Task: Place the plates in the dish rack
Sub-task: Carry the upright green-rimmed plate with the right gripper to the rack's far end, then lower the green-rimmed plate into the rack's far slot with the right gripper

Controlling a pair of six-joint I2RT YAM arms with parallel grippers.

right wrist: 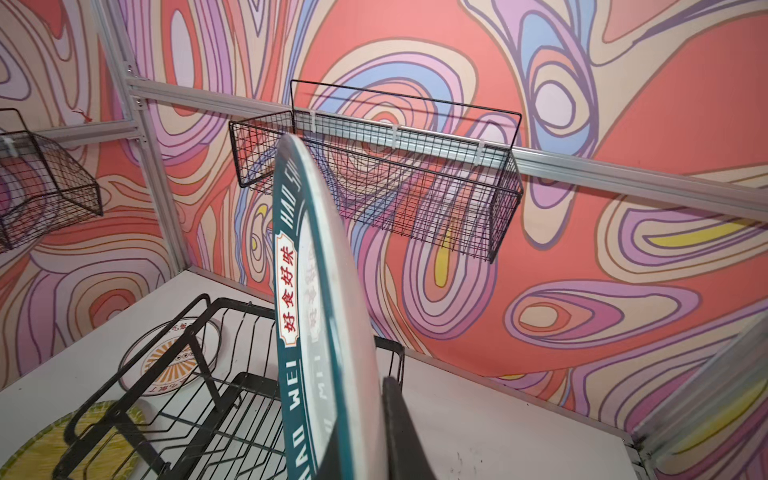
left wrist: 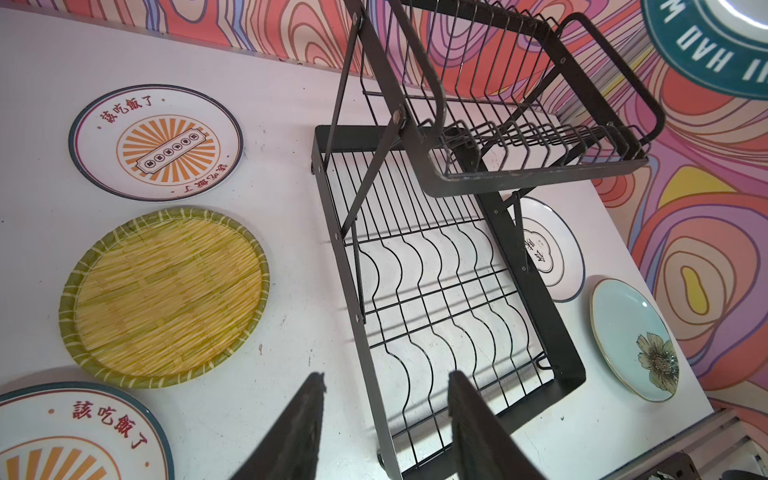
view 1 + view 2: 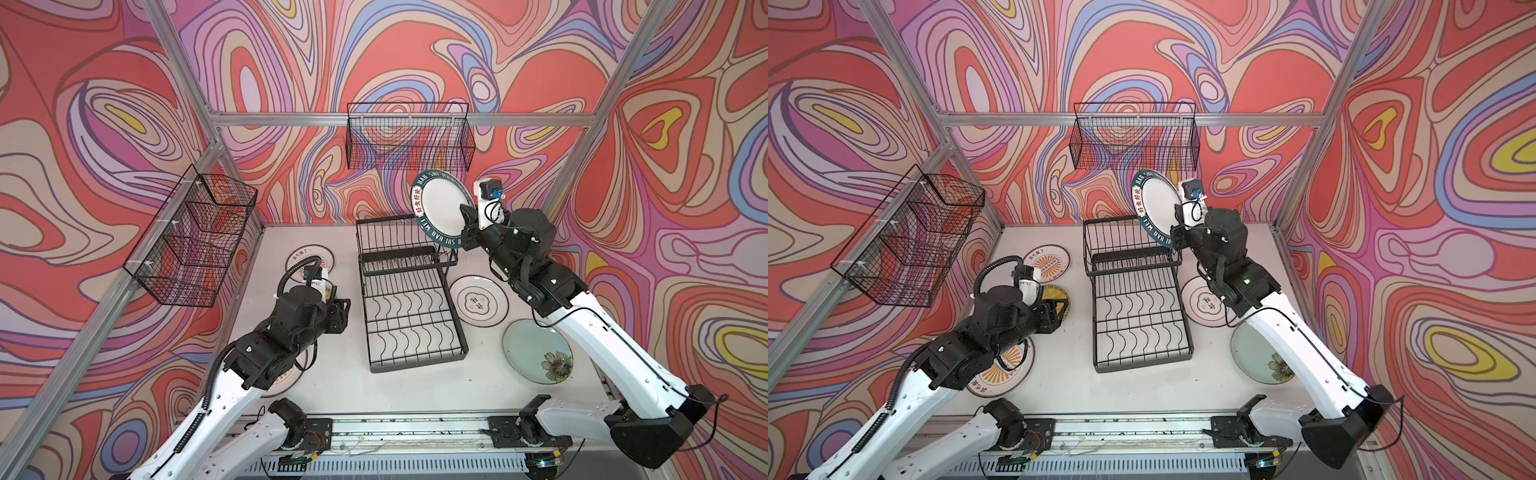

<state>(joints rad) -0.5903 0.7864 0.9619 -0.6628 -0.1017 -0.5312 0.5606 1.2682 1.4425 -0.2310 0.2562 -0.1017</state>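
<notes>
My right gripper (image 3: pixel 467 226) (image 1: pixel 365 399) is shut on the edge of the white-lettered plate (image 3: pixel 440 203) (image 1: pixel 316 291), which it holds on edge in the air over the right end of the dish rack's (image 3: pixel 415 365) (image 2: pixel 345 270) raised tier. My left gripper (image 2: pixel 386 376) (image 3: pixel 340 316) hangs open and empty over the table just left of the rack. Flat on the table left of the rack lie a sunburst plate (image 2: pixel 156 141), a yellow woven plate (image 2: pixel 164 297) and another sunburst plate (image 2: pixel 62 440). To the right lie a cloud-outline plate (image 3: pixel 478 301) and a pale green floral plate (image 3: pixel 536 351).
A fine-mesh black basket (image 3: pixel 409 137) hangs on the back wall just above and behind the held plate. Another mesh basket (image 3: pixel 191 237) hangs on the left wall. Aluminium frame posts stand at the table's back corners. A metal rail (image 3: pixel 407 432) runs along the front edge.
</notes>
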